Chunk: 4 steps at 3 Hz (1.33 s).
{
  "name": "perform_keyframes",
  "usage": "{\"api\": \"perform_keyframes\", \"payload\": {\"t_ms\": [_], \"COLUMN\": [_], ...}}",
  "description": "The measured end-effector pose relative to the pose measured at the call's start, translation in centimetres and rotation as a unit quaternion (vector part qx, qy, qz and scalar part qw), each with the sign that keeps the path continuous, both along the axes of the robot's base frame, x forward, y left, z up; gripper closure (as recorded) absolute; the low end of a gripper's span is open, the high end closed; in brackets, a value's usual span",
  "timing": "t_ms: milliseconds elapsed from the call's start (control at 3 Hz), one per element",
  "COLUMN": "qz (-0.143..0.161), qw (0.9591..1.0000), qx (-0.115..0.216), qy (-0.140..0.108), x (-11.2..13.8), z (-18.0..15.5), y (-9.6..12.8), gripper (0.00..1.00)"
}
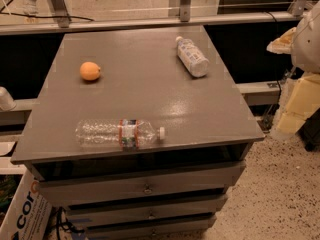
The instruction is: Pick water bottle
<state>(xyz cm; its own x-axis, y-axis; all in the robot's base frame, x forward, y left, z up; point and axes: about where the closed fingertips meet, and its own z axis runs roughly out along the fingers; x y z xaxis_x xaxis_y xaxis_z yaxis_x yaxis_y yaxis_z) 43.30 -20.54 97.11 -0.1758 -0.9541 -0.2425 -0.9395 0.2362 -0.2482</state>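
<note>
Water bottle (120, 133), clear, ribbed, white-capped, lies sideways; gripper (295, 111) at right edge.

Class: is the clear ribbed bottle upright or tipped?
Tipped: the clear ribbed plastic water bottle lies on its side near the grey table's front edge. The gripper is beyond its right edge.

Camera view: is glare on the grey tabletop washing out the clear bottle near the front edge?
Camera view: dim, warm light; a sheen lies on the grey tabletop right of the clear ribbed water bottle with the white cap, not over it; its see-through body blends into the grey, but label band and cap stand out; the cream gripper hangs at the right edge, off the table.
</note>
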Motion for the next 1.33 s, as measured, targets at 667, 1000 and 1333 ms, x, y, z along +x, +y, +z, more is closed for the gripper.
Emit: {"api": "perform_keyframes", "payload": {"t_ms": [667, 1000, 1333], "qz": [0.068, 0.098, 0.098], "qw": [0.9956, 0.9898, 0.9898], "qx": [0.063, 0.099, 0.098], "qy": [0.013, 0.031, 0.031], "x": [-2.8, -4.7, -4.7], "z": [-3.3, -6.0, -6.0], "y": [6.1, 10.4, 10.4], "gripper": [0.0, 0.0, 0.0]}}
